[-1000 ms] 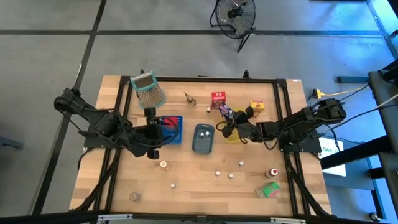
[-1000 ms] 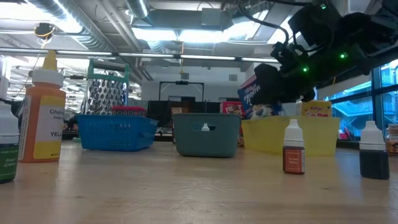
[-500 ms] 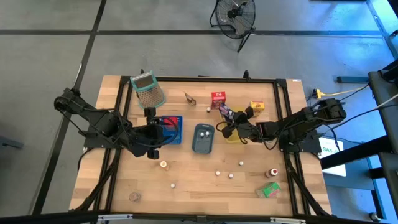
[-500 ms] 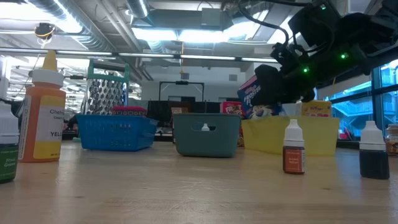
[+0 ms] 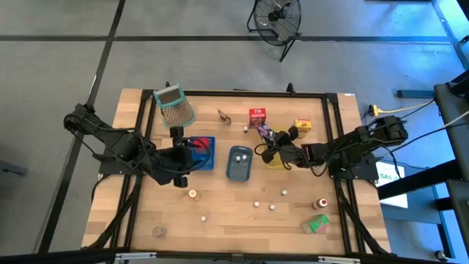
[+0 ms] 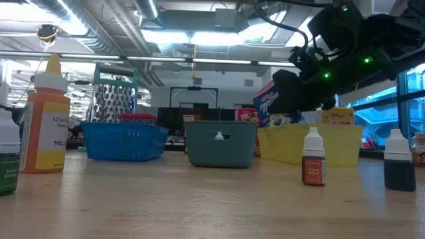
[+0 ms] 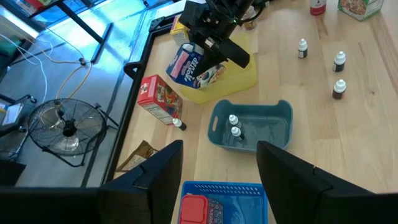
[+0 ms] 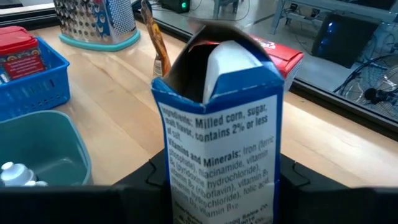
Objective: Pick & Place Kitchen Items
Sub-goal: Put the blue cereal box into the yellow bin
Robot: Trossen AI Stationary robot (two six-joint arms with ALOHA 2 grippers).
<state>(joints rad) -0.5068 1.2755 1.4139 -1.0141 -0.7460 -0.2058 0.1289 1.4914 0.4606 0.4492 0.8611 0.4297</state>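
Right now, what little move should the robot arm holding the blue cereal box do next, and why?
Probably lower it a little, then let go. The right gripper is shut on the blue cardboard cereal box, held tilted just over the yellow plastic tray, so it seems almost placed. The left gripper waits over the blue mesh basket.

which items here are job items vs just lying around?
Job:
blue cereal carton, held in right gripper
red carton
yellow carton
green carton
red-capped bottle

Lying about:
grater
blue tray
grey-blue tray
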